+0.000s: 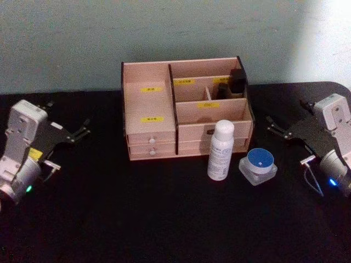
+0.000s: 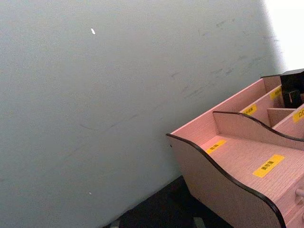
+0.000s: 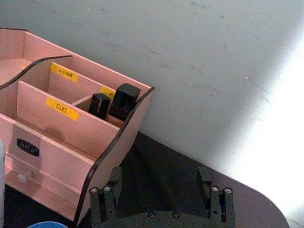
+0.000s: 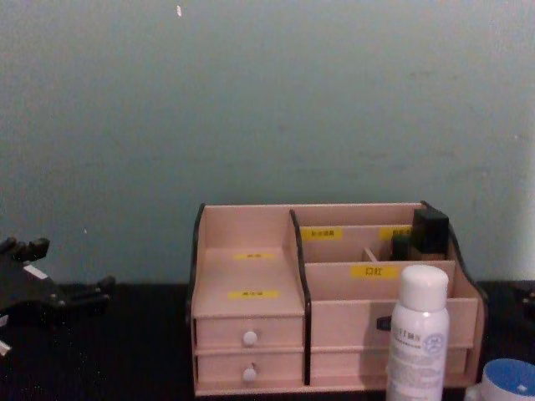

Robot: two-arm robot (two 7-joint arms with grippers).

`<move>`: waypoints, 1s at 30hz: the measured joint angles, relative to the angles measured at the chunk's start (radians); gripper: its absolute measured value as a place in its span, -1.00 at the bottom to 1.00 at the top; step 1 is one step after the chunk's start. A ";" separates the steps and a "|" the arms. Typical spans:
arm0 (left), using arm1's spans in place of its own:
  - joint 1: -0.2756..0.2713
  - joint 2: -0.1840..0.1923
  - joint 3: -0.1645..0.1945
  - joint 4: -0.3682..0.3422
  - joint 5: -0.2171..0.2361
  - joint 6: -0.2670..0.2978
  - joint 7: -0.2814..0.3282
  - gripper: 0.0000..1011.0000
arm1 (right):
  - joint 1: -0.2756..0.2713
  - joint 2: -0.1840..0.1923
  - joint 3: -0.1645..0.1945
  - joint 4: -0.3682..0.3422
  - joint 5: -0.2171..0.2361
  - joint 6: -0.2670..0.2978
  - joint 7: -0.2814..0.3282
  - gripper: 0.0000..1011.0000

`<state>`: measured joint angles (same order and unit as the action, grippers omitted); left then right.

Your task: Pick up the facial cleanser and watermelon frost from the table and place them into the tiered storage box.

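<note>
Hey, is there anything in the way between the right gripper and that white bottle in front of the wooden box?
Partly. The blue-lidded jar stands beside the white bottle on the side toward the right gripper; a low sideways reach would likely meet it first.

The tiered storage box, light wood with dark edges, yellow labels and white-knobbed drawers, stands at 12 o'clock of the scene, drawers shut. A tall white bottle with a rounded cap stands upright at the box's 5 o'clock, just before its front. A squat clear jar with a round blue top sits at the bottle's 4 o'clock, near it.
</note>
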<state>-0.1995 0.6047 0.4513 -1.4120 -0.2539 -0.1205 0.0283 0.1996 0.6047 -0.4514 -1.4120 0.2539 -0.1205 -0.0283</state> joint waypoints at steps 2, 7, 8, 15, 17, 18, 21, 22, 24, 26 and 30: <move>0.000 0.000 0.000 0.000 0.000 0.000 0.000 0.98 | 0.000 0.000 0.000 0.000 0.000 0.000 0.000 0.98; 0.000 0.000 0.000 0.000 0.000 0.000 0.000 0.98 | 0.000 0.000 0.000 0.000 0.000 0.000 0.000 0.98; 0.000 0.000 0.000 0.000 0.000 0.000 0.000 0.98 | 0.000 0.000 0.000 0.000 0.000 0.000 0.000 0.98; 0.000 0.000 0.000 0.000 0.000 0.000 0.000 0.98 | 0.000 0.000 0.000 0.000 0.000 0.000 0.000 0.98; 0.000 0.000 0.000 0.000 0.000 0.000 0.000 0.98 | 0.000 0.000 0.000 0.000 0.000 0.000 0.000 0.98; 0.000 0.000 0.000 0.000 0.000 0.000 0.000 0.98 | 0.000 0.000 0.000 0.000 0.000 0.000 0.000 0.98; 0.000 0.000 0.000 0.000 0.000 0.000 0.000 0.98 | 0.000 0.000 0.000 0.000 0.000 0.000 0.000 0.98; 0.000 0.000 0.000 0.000 0.000 0.000 0.000 0.98 | 0.000 0.000 0.000 0.000 0.000 0.000 0.000 0.98; 0.000 0.000 0.000 0.000 0.000 0.000 0.000 0.98 | 0.000 0.000 0.000 0.000 0.000 0.000 0.000 0.98; 0.000 0.000 0.000 0.000 0.000 0.000 0.000 0.98 | 0.000 0.000 0.000 0.000 0.000 0.000 0.000 0.98; 0.000 0.000 0.000 0.000 0.000 0.000 0.000 0.98 | 0.000 0.000 0.000 0.000 0.000 0.000 0.000 0.98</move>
<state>-0.1995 0.6047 0.4514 -1.4120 -0.2539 -0.1205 0.0283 0.1995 0.6047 -0.4514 -1.4120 0.2539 -0.1205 -0.0283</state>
